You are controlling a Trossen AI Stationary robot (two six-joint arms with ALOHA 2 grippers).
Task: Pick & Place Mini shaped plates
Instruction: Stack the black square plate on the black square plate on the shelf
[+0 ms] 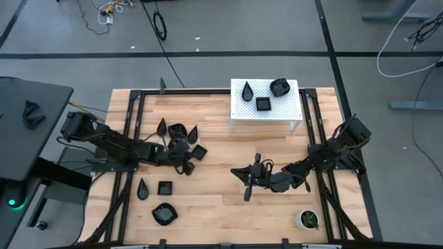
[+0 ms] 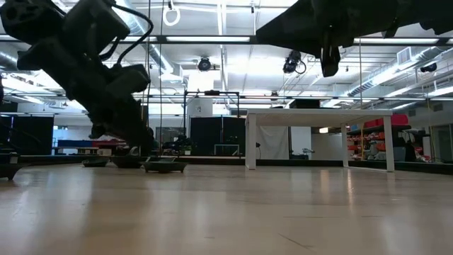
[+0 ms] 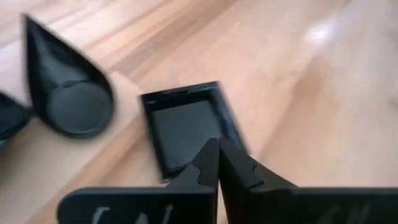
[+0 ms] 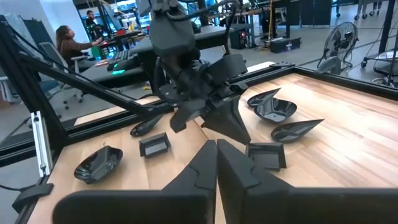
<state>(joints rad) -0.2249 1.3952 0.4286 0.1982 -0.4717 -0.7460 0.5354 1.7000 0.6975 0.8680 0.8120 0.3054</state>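
Mini shaped plates [image 1: 178, 131] sit in three groups in the high view: a cluster of black dishes on the left half of the wooden table [image 1: 221, 207], three more nearer the front-left edge (teardrop [image 1: 142, 188], square [image 1: 165, 187], rounded one [image 1: 164, 214]), and three on the white perforated stand [image 1: 239, 111] at the back.

Left gripper [image 1: 185, 160] is at the cluster, beside a square plate [image 1: 199, 152]. Left wrist view adds what overhead can't: fingers pressed together, tips over the square plate [image 3: 183, 127], gripping nothing, teardrop plate [image 3: 65, 93] just beside it. Whether the tips touch the plate, can't tell.

Right gripper [image 1: 248, 185] is mid-table, well apart from every plate. Right wrist view shows its fingers closed and empty, looking across at the left arm and the dishes around it.

Low view only gives plate rims flat on the table [image 2: 164, 166] under the left arm, stand behind.

White pot with plant [image 1: 307, 219] at front right, seen only from above.
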